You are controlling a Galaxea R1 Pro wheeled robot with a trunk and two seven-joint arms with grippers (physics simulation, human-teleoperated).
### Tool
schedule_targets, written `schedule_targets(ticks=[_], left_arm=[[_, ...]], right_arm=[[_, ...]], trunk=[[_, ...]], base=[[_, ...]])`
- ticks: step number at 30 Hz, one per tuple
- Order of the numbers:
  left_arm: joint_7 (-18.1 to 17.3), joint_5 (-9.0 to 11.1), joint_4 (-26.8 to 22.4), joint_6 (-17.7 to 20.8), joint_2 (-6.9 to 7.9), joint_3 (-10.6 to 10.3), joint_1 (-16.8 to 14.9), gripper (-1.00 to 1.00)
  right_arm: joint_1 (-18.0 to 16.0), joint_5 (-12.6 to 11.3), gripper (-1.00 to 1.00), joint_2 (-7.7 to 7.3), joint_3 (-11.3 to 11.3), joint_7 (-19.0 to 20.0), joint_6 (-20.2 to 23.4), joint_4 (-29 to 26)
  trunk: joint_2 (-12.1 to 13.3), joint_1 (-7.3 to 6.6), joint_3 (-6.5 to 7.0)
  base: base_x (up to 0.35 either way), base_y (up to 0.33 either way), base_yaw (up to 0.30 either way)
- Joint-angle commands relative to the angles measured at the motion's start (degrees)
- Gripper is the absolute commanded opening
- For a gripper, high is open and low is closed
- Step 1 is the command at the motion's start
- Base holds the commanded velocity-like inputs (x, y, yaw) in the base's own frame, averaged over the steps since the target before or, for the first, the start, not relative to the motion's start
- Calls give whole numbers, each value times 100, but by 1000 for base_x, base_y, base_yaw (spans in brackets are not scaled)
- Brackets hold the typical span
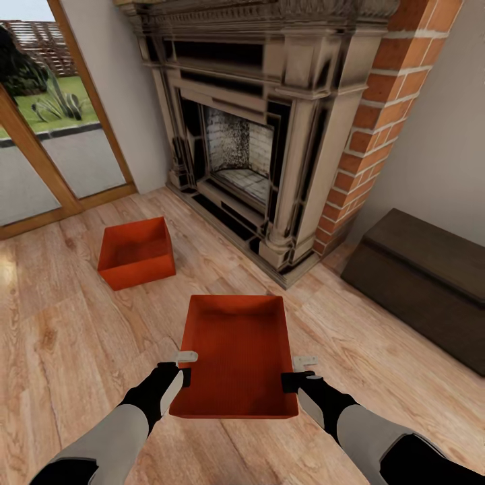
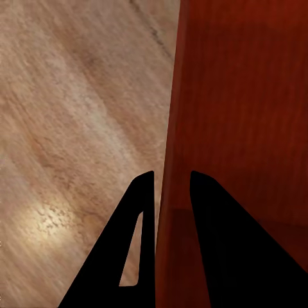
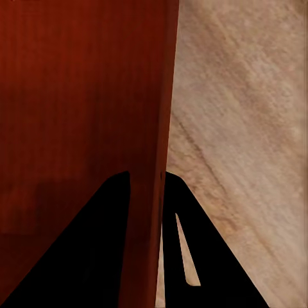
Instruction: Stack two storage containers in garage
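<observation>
Ornate fireplace (image 1: 256, 135), brick column (image 1: 384, 114), plank floor (image 1: 60, 350), dark chest (image 1: 424, 283).

An ornate fireplace (image 1: 242, 145) is standing against red brick (image 1: 377, 114); a dark brown chest (image 1: 424, 283) is sitting beside it.

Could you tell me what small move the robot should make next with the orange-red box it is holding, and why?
Probably lift it a little, level. The left gripper and right gripper each pinch a side wall of the orange-red thin-walled box above the light wood-plank floor; the second orange-red box waits by the fireplace.
</observation>
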Motion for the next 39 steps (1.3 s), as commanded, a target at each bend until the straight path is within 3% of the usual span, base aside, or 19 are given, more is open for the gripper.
schedule_targets(ticks=[1, 39], left_arm=[[61, 49, -4, 35, 4, -55, 2, -100], [44, 50, -4, 27, 4, -55, 4, -100]], right_arm=[[-4, 40, -100, -15, 44, -64, 30, -8], [-4, 33, -100, -16, 44, -64, 30, -8]], trunk=[[40, -23, 15], [1564, -858, 697]], base=[[0, 0, 0], [0, 0, 0]])
